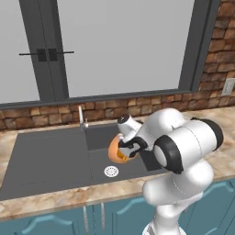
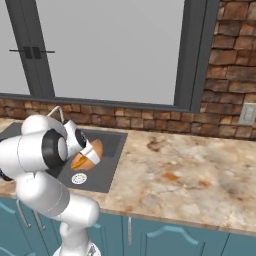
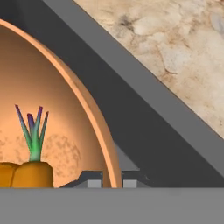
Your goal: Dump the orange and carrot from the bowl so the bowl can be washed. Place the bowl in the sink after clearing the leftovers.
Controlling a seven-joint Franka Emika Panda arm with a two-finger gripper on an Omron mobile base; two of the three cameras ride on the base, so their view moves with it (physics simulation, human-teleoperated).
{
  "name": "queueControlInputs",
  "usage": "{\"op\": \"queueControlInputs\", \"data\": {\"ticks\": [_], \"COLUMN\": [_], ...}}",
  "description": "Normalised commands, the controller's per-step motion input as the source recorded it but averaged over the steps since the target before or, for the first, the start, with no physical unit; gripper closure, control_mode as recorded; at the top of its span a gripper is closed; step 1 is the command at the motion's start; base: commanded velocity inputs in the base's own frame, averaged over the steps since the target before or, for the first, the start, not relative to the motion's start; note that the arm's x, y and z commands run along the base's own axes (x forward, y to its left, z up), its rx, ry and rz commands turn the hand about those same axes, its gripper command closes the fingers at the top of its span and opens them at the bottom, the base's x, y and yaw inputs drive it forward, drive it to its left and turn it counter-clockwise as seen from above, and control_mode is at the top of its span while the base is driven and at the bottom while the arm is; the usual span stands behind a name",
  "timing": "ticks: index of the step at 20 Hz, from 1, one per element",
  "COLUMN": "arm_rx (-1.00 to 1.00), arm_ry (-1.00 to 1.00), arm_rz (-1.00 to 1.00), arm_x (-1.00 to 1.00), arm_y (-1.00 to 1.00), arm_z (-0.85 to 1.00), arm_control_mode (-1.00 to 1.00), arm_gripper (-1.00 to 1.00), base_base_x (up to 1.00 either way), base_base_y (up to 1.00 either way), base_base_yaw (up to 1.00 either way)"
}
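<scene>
orange-tan bowl (image 3: 65,109) rim hides end effector (image 3: 112,183) fingertips.

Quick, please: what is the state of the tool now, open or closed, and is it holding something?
Tool: closed on the rim of the bowl, holding it tilted over the sink; the carrot is inside.

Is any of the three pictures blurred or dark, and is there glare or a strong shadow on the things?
Left base view: sharp, evenly lit, no glare; the dark grey recessed sink carries soft shading. Right base view: equally clear; the speckled stone counter shows no hard shadow. Hand view: very close, so the round orange-tan bowl looks large and is cut by the frame, and the small orange carrot stays crisp.
</scene>
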Motion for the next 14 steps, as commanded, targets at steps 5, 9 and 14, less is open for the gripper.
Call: {"op": "queueControlInputs", "data": {"ticks": [5, 9, 14], "arm_rx": [-0.13, -0.11, -0.09], "arm_ry": [-0.02, 0.00, -0.01], "arm_rz": [0.00, 0.00, -0.01], "arm_x": [0.16, 0.46, 0.38], "arm_y": [0.00, 0.02, 0.09], "arm_z": [-0.01, -0.01, 0.00], "arm_control_mode": [-1.00, -1.00, -1.00], "arm_gripper": [1.00, 1.00, 1.00], "base_base_x": [0.00, 0.00, 0.00], "base_base_y": [0.00, 0.00, 0.00], "base_base_yaw": [0.00, 0.00, 0.00]}}
